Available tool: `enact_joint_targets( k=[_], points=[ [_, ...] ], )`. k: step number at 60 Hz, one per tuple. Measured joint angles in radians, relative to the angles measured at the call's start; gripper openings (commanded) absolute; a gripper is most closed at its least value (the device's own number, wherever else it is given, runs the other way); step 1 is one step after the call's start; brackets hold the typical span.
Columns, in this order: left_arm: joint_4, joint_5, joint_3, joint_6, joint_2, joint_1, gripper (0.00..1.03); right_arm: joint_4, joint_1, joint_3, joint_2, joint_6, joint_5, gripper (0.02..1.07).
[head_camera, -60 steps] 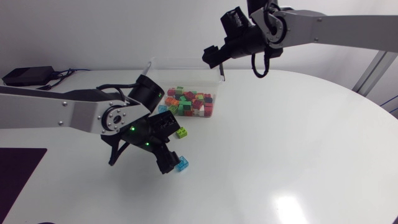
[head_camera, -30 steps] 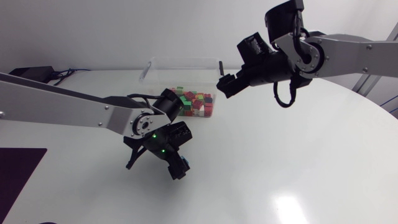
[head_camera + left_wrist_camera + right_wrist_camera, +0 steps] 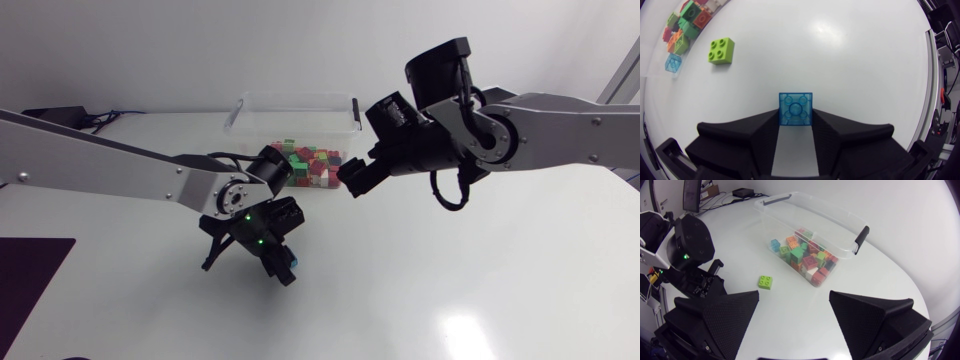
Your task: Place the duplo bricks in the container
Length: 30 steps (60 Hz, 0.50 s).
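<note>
Left wrist view: grips a translucent blue duplo brick from both sides with the left fingers, over the white counter. Right wrist view: keeps the right fingers spread wide on nothing, above a lime-green brick lying near the clear container of mixed bricks.

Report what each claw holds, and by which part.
Left claw grips the blue brick by its two opposite sides, at the fingertips. Right claw is open, holding nothing.
</note>
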Motion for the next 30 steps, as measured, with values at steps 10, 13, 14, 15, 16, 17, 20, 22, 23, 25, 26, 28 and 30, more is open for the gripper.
enact_joint_targets(
  k=[10, 13, 14, 15, 16, 17, 20, 22, 23, 25, 26, 28, 30],
  points=[
    [-0.042, 0.001, -0.034, 0.008, -0.119, 0.071, 0.19, 0.012, 0.05, 0.0, 0.046, 0.022, 0.006, 1.03],
    [-0.049, 0.001, -0.045, 0.014, -0.179, 0.104, 0.19, 0.012, 0.079, 0.0, 0.081, 0.026, 0.019, 1.03],
    [-0.051, 0.001, -0.047, 0.016, -0.193, 0.111, 0.19, 0.013, 0.085, 0.001, 0.09, 0.027, 0.022, 1.03],
    [-0.052, 0.001, -0.05, 0.019, -0.217, 0.124, 0.19, 0.013, 0.097, 0.003, 0.108, 0.029, 0.022, 1.03],
    [-0.052, 0.001, -0.052, 0.019, -0.231, 0.131, 0.19, 0.013, 0.103, 0.005, 0.119, 0.03, 0.022, 1.03],
    [-0.052, 0.001, -0.055, 0.02, -0.252, 0.142, 0.19, 0.013, 0.112, 0.008, 0.137, 0.03, 0.022, 1.03],
    [-0.052, 0.001, -0.061, 0.027, -0.294, 0.162, 0.19, 0.011, 0.128, 0.019, 0.173, 0.033, 0.023, 1.03],
    [-0.054, 0.002, -0.064, 0.031, -0.317, 0.174, 0.19, 0.011, 0.138, 0.032, 0.202, 0.034, 0.024, 1.03],
    [-0.054, 0.002, -0.066, 0.032, -0.332, 0.18, 0.19, 0.011, 0.142, 0.04, 0.216, 0.034, 0.025, 1.03],
    [-0.055, 0.002, -0.068, 0.035, -0.354, 0.19, 0.19, 0.011, 0.15, 0.062, 0.248, 0.04, 0.025, 1.03],
    [-0.055, 0.004, -0.07, 0.035, -0.367, 0.196, 0.19, 0.008, 0.152, 0.075, 0.265, 0.042, 0.025, 1.03],
    [-0.055, 0.005, -0.072, 0.035, -0.388, 0.207, 0.19, 0.001, 0.156, 0.105, 0.297, 0.046, 0.026, 1.03],
    [-0.055, 0.009, -0.073, 0.035, -0.404, 0.216, 0.19, -0.005, 0.157, 0.133, 0.325, 0.051, 0.025, 1.03]
  ],
)
